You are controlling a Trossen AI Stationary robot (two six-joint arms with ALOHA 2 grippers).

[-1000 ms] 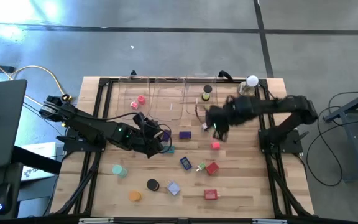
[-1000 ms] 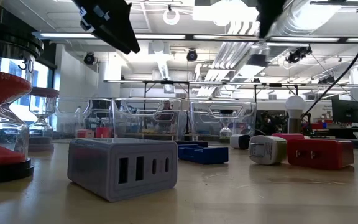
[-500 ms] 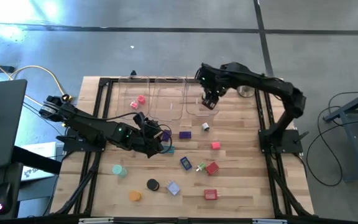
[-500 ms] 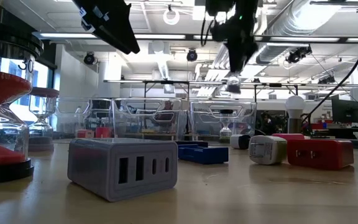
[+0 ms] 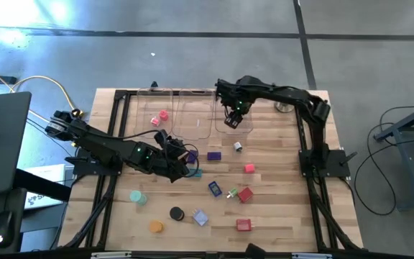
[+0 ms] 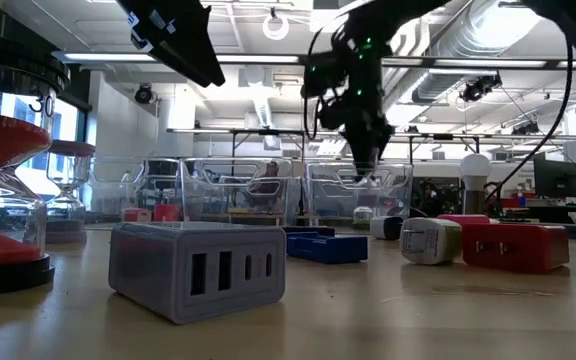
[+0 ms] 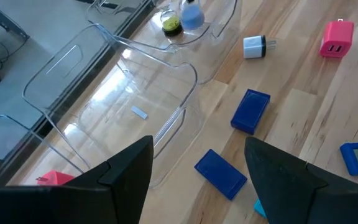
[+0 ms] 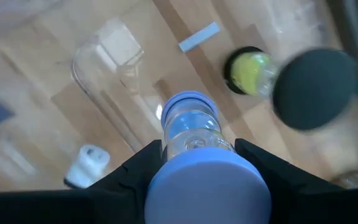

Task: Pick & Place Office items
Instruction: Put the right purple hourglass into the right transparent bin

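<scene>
the right arm had swung from mid-table to above the right-hand clear tray (image 5: 230, 119) — delivery looked imminent. the right gripper (image 5: 233, 119) stayed clamped on a blue-capped hourglass (image 8: 194, 152), visible only in the two wrist views. the left gripper (image 7: 194, 168) hung stationary, jaws apart and empty, over two blue blocks (image 7: 251, 111).

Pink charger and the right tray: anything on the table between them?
High view: only the white plug lies between the pink charger and the right tray; otherwise bare wood.
</scene>
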